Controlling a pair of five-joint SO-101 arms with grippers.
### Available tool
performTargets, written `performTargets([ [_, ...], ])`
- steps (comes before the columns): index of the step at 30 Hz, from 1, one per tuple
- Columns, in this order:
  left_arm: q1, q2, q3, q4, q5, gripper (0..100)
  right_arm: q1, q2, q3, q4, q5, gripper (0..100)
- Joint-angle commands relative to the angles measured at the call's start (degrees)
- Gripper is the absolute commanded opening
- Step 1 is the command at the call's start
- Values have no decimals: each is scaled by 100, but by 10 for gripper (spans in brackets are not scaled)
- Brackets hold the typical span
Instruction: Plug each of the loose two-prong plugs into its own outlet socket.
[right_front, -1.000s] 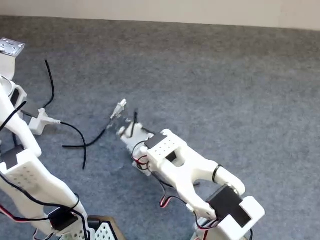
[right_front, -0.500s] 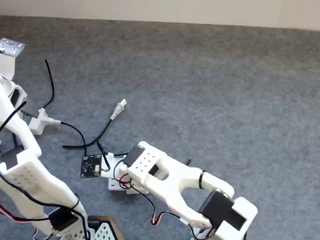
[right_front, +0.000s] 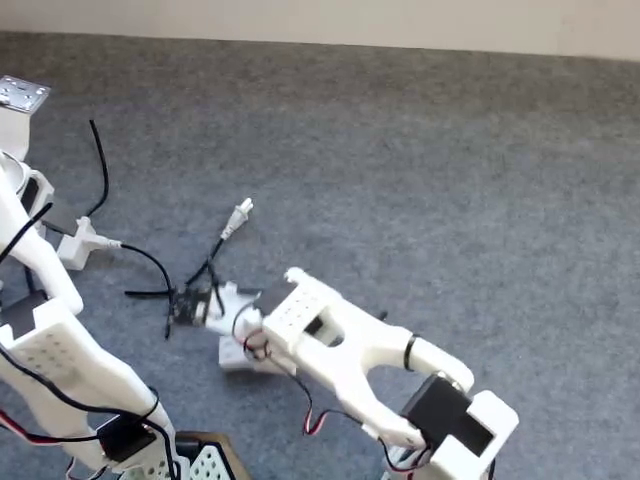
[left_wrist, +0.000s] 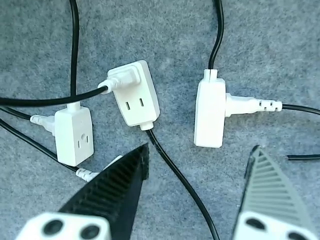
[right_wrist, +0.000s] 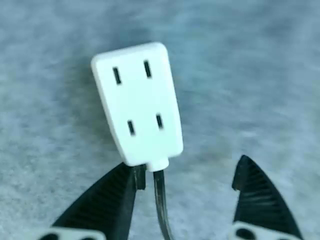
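Observation:
A loose two-prong plug (right_front: 240, 212) on a black cord lies on the grey carpet, just beyond the right arm (right_front: 330, 335). In the right wrist view a white outlet block (right_wrist: 137, 102) with two empty sockets lies face up. My right gripper (right_wrist: 190, 167) hovers open over its near end, and the block's black cord (right_wrist: 160, 200) runs between the fingers. My left gripper (left_wrist: 200, 149) is open above three white outlet blocks (left_wrist: 74, 135) (left_wrist: 136, 95) (left_wrist: 210, 112). White plugs sit in the sides of the middle and right blocks.
Black cords (left_wrist: 180, 175) cross the carpet between the blocks. The right one of the three white blocks (right_front: 80, 243), with a plug in it, lies beside the left arm (right_front: 60, 350). The carpet (right_front: 450, 170) stretches open to the right and far side.
The right arm swung away from the loose plug, down and to the left, then edged back up a little. The left arm and the loose plug stayed put.

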Motion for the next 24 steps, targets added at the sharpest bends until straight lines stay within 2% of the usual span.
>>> performTargets([
  [1,-31,-92,-48,-26,35,312,646,-57,-945,277,-712,283],
  [5,40,-110,-48,-26,44,312,1147,-66,-1701,585,-1081,283],
  [10,84,-110,-48,-26,44,312,1253,-57,-2220,1121,-993,283],
  [14,57,-101,-48,-26,44,312,1262,-57,-1974,1165,-747,283],
  [17,48,-66,-48,-44,44,312,1226,-57,-1666,391,-1143,283],
  [21,40,-66,-31,-62,44,312,1200,-31,-998,-1253,-1969,283],
  [24,-4,-66,-40,-70,35,312,936,-22,-374,-2149,-2295,283],
])
